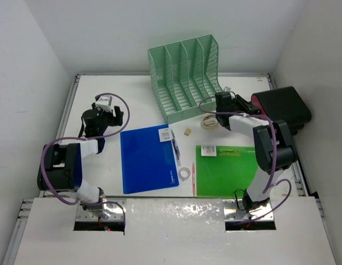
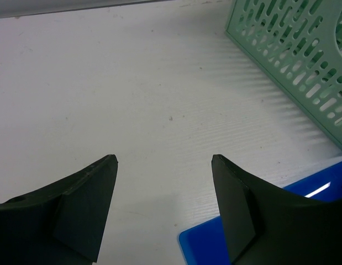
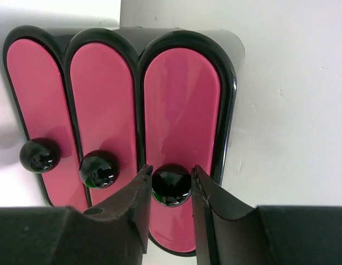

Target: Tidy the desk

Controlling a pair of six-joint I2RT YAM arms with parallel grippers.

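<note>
Pinching the knob (image 3: 171,185) of a drawer (image 3: 182,105) with our right gripper (image 3: 171,170), we hold our left gripper (image 2: 164,158) spread wide over the desk (image 2: 104,83), which stretches beneath them both.

nothing legible: the white labels (image 1: 165,134) on the blue folder (image 1: 146,163) and green folder (image 1: 229,174) are too small.

Plain white back wall (image 1: 159,25), white left wall (image 1: 24,83), white right wall (image 1: 325,49), soft even light, faint shadows
</note>
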